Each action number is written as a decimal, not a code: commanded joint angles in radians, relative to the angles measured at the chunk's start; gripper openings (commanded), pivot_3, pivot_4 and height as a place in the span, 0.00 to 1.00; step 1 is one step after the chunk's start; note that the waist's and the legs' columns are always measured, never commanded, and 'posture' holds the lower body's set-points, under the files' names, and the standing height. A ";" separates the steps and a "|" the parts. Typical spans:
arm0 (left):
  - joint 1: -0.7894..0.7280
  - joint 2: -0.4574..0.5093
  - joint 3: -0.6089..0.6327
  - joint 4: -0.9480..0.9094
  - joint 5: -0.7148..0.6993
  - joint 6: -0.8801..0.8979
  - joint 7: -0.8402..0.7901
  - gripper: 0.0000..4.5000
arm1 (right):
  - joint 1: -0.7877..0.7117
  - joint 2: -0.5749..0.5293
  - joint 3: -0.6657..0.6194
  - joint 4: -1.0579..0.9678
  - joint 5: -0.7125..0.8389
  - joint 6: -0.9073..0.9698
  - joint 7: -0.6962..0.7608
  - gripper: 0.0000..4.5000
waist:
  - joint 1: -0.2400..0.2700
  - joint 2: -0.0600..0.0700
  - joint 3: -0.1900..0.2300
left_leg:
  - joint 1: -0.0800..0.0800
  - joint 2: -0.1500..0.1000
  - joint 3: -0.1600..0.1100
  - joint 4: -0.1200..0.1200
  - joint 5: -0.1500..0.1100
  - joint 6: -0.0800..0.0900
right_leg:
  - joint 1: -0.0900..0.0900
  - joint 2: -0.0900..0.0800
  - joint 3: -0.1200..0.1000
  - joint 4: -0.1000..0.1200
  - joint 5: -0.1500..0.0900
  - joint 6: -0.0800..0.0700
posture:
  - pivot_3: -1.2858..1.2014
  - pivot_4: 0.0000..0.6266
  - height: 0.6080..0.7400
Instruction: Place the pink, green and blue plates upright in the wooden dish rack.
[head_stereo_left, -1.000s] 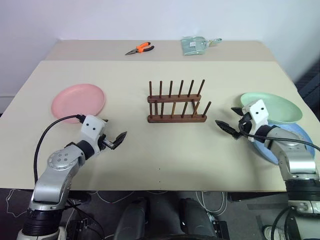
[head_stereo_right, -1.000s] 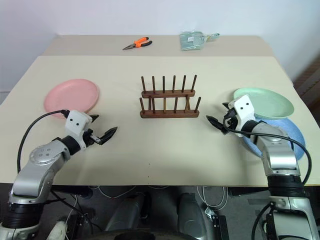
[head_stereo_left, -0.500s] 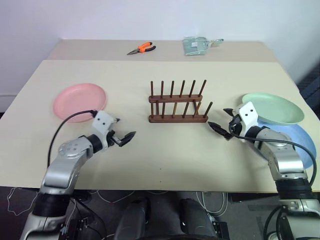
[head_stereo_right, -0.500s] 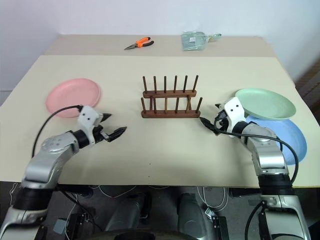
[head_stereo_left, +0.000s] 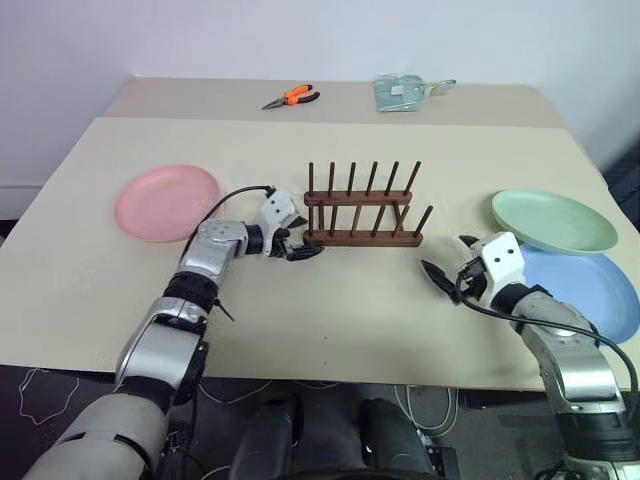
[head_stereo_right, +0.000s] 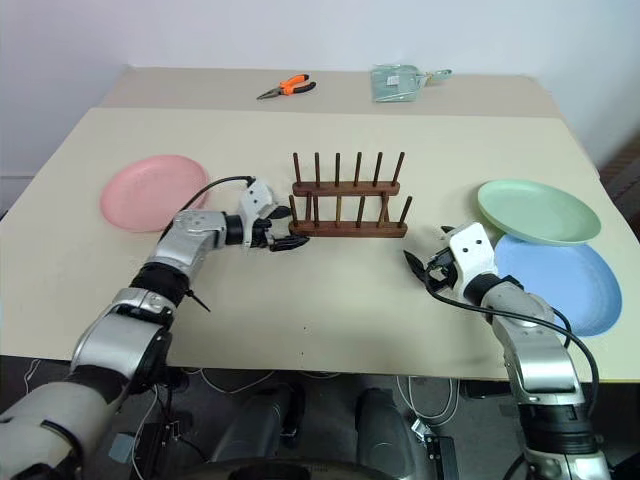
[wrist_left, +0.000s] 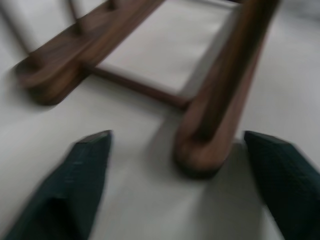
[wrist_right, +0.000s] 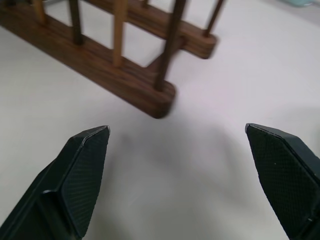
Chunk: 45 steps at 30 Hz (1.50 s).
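— So, the wooden dish rack (head_stereo_left: 362, 208): anything in it?

— Nothing. It stands mid-table, dark brown wood, two rows of thin upright dowels on a low rectangular base of two rails joined by thin crossbars. Every slot is bare.

— And the plates?

— All three lie flat on the pale, matte table (head_stereo_left: 330, 330). The pink plate (head_stereo_left: 167, 202) sits well to the rack's left. The green plate (head_stereo_left: 553, 221) is off to the right, and its near edge overlaps the blue plate (head_stereo_left: 592, 293), which lies nearer the robot. All three are round, shallow and smooth-rimmed.

— The claws?

— The left gripper (head_stereo_left: 297, 247) is at the left end of the rack's near rail; in the left wrist view its black fingers (wrist_left: 77, 187) stand apart either side of that rounded rail end, with nothing between them but the wood. I cannot tell whether they touch it. The right gripper (head_stereo_right: 424, 275) is low over bare table, near the rack's right end but apart from it, its textured black fingers (wrist_right: 75, 175) spread wide and holding nothing.

— Anything else about?

— Orange-handled pliers (head_stereo_left: 291, 97) and a clear plastic packet (head_stereo_left: 400, 92) on the far table.
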 joint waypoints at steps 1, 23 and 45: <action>0.014 -0.022 -0.023 0.052 0.029 -0.017 -0.062 0.47 | 0.008 0.006 -0.024 -0.052 -0.006 0.002 -0.023 1.00 | -0.003 0.000 0.000 | 0.000 0.000 0.000 0.000 0.000 0.000 | 0.000 0.000 0.000 0.000 0.000 0.000 | 0.52 0.24 0.98; 0.347 0.181 -0.030 -0.541 0.024 0.151 -0.124 0.84 | 0.092 -0.168 -0.144 0.028 -0.010 -0.033 0.103 0.89 | -0.009 0.001 -0.001 | 0.003 0.001 0.000 0.001 0.000 0.000 | 0.002 0.001 0.001 0.003 0.000 0.000 | 0.52 0.24 0.98; 0.475 0.008 -0.046 -0.688 0.027 0.353 0.372 0.01 | -0.103 -0.030 0.218 0.089 -0.169 0.045 0.040 0.00 | -0.001 -0.001 -0.008 | 0.010 0.002 0.000 0.001 0.000 0.000 | 0.010 -0.003 0.001 -0.002 -0.002 -0.004 | 0.52 0.24 0.98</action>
